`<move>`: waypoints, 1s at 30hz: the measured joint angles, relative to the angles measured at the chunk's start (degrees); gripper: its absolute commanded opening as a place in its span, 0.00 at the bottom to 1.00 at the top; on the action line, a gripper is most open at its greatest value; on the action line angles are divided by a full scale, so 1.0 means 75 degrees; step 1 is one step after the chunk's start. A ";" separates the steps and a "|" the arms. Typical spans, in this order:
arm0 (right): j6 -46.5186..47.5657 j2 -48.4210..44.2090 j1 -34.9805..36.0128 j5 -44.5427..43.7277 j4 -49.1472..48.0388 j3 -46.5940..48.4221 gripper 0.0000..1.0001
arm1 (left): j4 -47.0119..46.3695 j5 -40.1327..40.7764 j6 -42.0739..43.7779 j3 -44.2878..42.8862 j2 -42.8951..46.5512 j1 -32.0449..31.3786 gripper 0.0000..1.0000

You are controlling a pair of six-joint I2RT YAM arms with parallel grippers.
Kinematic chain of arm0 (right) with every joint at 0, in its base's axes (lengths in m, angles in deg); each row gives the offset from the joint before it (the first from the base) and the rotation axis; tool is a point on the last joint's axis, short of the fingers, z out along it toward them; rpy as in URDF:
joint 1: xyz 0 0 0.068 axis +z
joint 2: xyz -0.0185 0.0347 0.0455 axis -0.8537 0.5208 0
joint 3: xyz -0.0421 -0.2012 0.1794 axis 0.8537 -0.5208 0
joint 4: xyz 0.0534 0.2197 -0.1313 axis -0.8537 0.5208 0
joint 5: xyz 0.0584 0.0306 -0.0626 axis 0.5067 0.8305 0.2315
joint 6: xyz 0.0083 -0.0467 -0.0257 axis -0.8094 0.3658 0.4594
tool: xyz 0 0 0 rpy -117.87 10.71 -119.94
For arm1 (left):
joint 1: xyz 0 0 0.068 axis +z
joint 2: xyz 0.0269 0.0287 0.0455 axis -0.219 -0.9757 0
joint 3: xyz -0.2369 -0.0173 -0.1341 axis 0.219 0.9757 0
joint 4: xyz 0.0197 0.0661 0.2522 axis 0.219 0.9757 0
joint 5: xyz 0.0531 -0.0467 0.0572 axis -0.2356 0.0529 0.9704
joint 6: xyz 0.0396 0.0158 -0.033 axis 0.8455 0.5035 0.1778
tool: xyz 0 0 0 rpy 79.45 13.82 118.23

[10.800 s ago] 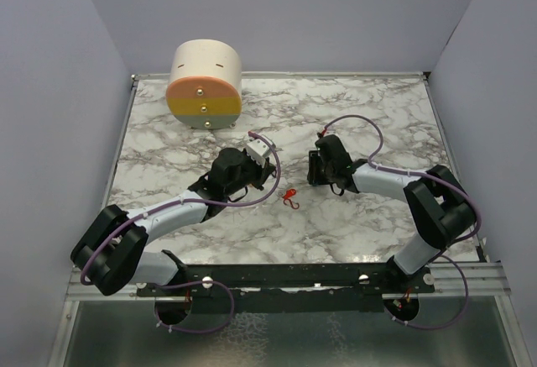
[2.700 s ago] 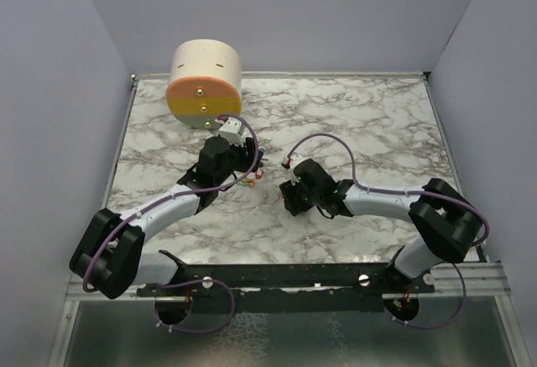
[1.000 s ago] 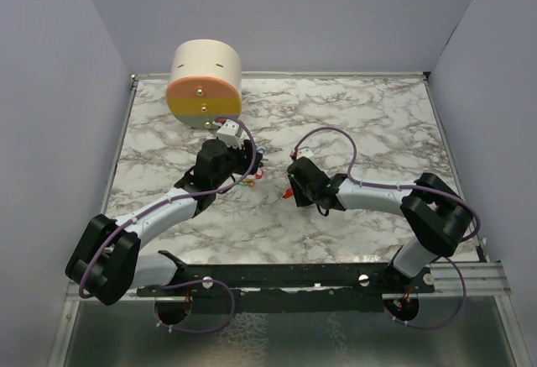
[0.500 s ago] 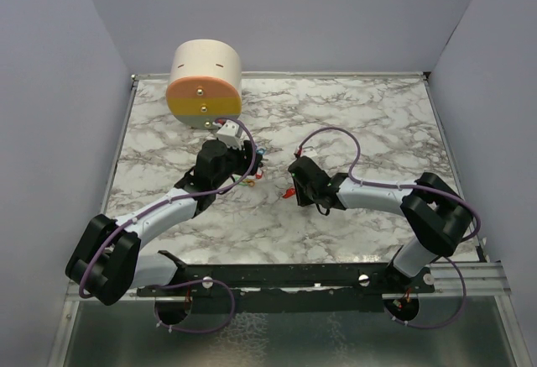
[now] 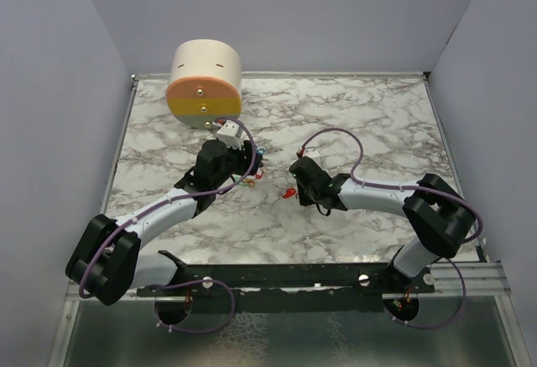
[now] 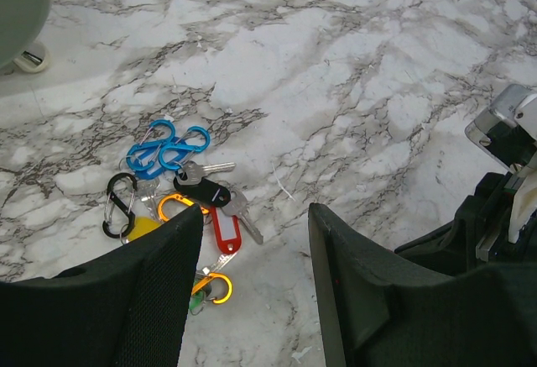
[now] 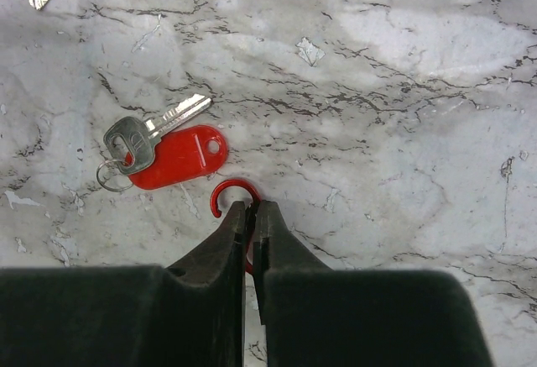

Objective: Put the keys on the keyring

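My right gripper point(image 7: 252, 209) is shut on a red S-shaped clip point(image 7: 236, 187), whose hook curls out ahead of the fingertips on the marble. Just beyond it lies a red-tagged key point(image 7: 178, 157) with a silver blade and a thin wire keyring point(image 7: 108, 175). In the top view the right gripper point(image 5: 294, 189) sits at mid-table. My left gripper point(image 6: 256, 216) hangs open over the right edge of a pile of keys: blue clips point(image 6: 168, 147), a black clip point(image 6: 120, 205), orange clips point(image 6: 214, 285), a black tag point(image 6: 208, 191) and a red tag point(image 6: 225, 228). The pile point(image 5: 258, 165) lies beside the left gripper point(image 5: 248, 159).
A big cream-and-orange cylinder point(image 5: 204, 86) stands at the back left, close behind the left wrist. Purple walls point(image 5: 50, 115) enclose the marble table point(image 5: 377, 123) on three sides. The right arm's body point(image 6: 503, 207) shows at the edge of the left wrist view.
The right gripper's fingers have closed onto the red clip. The left gripper has opened and moved sideways over the pile.
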 measured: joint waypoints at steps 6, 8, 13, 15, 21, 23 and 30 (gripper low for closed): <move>-0.0003 -0.0009 0.0000 -0.0009 -0.0003 0.0000 0.01 | 0.0000 -0.0017 -0.0006 0.0000 0.0000 0.0000 0.56; 0.0003 -0.0032 0.0000 -0.0020 0.0009 -0.0009 0.01 | 0.0000 -0.0044 -0.0006 0.0003 0.0000 -0.0023 0.56; 0.0085 -0.0265 0.0000 -0.0227 0.0353 -0.0020 0.01 | 0.0000 -0.0093 -0.0012 0.0058 0.0000 -0.0283 0.56; 0.0122 -0.0358 0.0000 -0.0367 0.0440 -0.0012 0.01 | -0.0003 -0.0064 -0.0032 0.0099 0.0000 -0.0615 0.56; 0.0289 -0.0417 0.0000 -0.0781 0.0697 0.0175 0.01 | 0.0000 0.0172 -0.0111 0.0227 -0.0172 -0.1737 0.54; 0.0315 -0.0510 -0.0020 -0.0880 0.0761 0.0189 0.01 | 0.0009 0.0262 -0.0163 0.0274 -0.0323 -0.1906 0.53; 0.0484 -0.1189 -0.0213 -0.1131 0.0842 0.0189 0.01 | 0.0207 0.0527 -0.0356 0.0629 -0.0542 -0.2090 0.49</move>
